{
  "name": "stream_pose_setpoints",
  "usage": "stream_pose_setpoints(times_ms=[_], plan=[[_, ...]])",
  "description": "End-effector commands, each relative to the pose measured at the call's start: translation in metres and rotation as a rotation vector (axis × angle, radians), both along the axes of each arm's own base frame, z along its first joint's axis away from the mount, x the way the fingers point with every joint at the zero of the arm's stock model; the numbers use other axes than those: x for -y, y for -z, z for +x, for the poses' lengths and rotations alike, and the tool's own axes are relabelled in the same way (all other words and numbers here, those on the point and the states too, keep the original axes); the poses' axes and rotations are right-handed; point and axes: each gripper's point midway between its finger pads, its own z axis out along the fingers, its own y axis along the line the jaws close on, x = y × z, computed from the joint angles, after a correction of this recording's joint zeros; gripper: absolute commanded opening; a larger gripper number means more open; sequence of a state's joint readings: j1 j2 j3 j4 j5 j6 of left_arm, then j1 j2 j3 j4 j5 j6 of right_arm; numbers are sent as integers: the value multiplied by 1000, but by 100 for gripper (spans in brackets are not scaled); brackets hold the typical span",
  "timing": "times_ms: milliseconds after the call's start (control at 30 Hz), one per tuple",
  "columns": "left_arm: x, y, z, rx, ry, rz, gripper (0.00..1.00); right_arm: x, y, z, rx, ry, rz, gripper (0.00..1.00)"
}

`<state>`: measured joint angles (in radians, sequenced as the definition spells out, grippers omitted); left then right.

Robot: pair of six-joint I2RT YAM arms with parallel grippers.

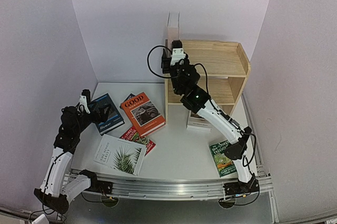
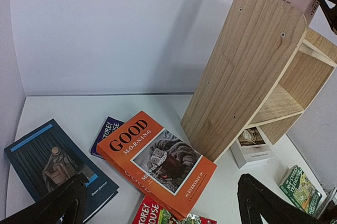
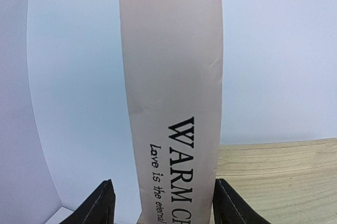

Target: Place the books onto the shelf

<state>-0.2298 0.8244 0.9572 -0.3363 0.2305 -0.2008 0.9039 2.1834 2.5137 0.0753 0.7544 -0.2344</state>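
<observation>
Blue-covered and flat on the desk point(image 1: 174, 150), the dark book point(image 2: 47, 161) lies at far left beneath the left end effector point(image 2: 163, 205), whose fingers are spread wide and hold nothing. Beside it the orange book point(image 1: 142, 113) rests on a purple one point(image 2: 108, 132), with a red book point(image 1: 138, 138) and a white palm-leaf book point(image 1: 120, 154) nearer the arms.

We judge these to be light, fairly thick books, stiff enough to lift by one side, with glossy covers that may slip. Lying flat, they offer little purchase. The orange book's raised edge looks the easiest place to pinch, close to the spine, where it should flex least.

At centre right stands the wooden shelf point(image 1: 210, 58). A pink book point(image 3: 174, 103) stands upright at the left end of its top board, between the fingers of the right end effector point(image 3: 167, 203). A gap shows on one side, so we take the fingers as parted rather than clamping. The middle board looks bare, and a white book point(image 2: 253, 142) pokes out flat at the foot. A green book point(image 1: 224, 158) lies on the desk at far right.
</observation>
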Motion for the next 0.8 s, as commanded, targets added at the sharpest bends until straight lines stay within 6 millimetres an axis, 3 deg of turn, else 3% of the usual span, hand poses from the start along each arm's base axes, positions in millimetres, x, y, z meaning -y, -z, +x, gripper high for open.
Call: stream_pose_setpoints(times_ms=[0,133,300,500,667,767], plan=[[-3,-4,-2,26,-13,13,100,5,-10,-4,20,-10,18,66],[1,2,-3,5,19,37,100,11,-16,-13,18,-28,4,83],[12,28,-7,-108,104,99,100,11,-16,-26,12,-64,-30,87],[8,91,-15,-326,174,301,100,10,-23,-44,22,-68,-69,90],[-4,150,-38,-639,291,510,100,16,-22,-66,0,-92,-64,92],[-9,172,-39,-781,327,542,100,22,-20,-76,-13,-83,-78,93]])
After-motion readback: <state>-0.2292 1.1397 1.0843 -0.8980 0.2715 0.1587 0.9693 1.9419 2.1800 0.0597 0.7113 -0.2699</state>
